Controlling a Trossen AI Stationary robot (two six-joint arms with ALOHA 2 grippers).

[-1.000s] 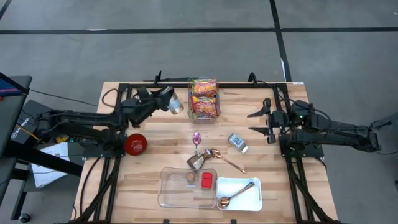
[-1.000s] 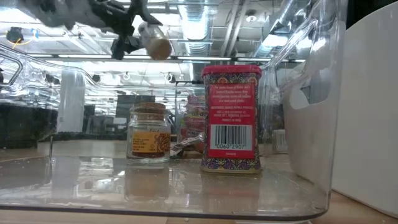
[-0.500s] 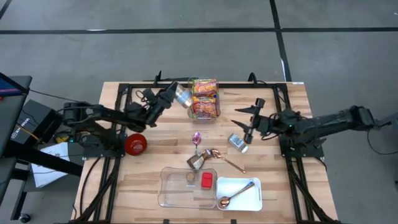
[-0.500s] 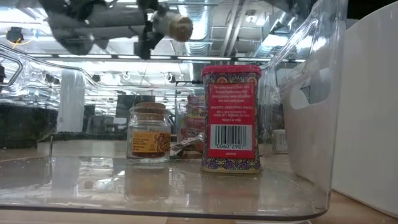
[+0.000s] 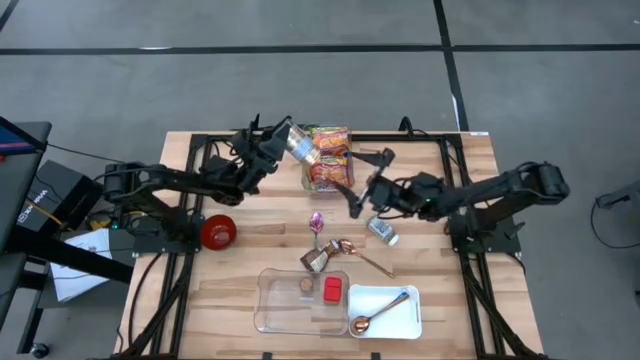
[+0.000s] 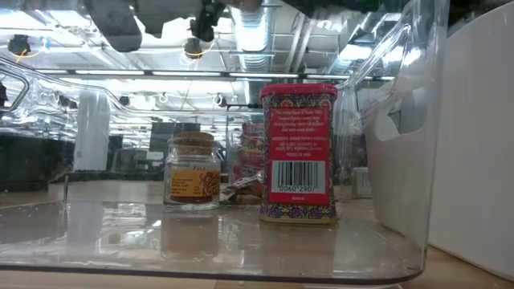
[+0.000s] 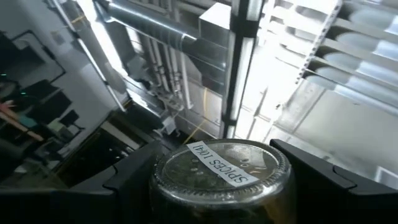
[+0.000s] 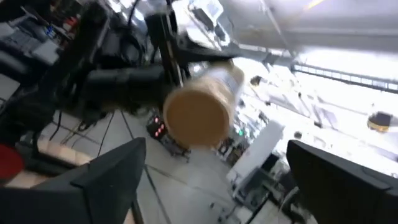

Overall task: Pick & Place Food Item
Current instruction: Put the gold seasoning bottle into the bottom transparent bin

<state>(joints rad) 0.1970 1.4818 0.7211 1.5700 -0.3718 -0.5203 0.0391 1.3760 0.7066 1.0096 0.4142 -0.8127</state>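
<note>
The left pincer point(image 5: 285, 140) holds one spice jar point(image 5: 298, 147) aloft just beside the clear noodle bin point(image 5: 328, 158). The jar's long axis points from that pincer toward the right pincer point(image 5: 365, 181), cork end first. The right pincer, jaws wide and empty, faces the cork point(image 8: 194, 115) from the bin's other side and looks the nearer receiver, perhaps for a handover. One jar is aloft, two pincers are in play, and a second small jar point(image 5: 381, 229) lies on the tabletop point(image 5: 230, 290).
</note>
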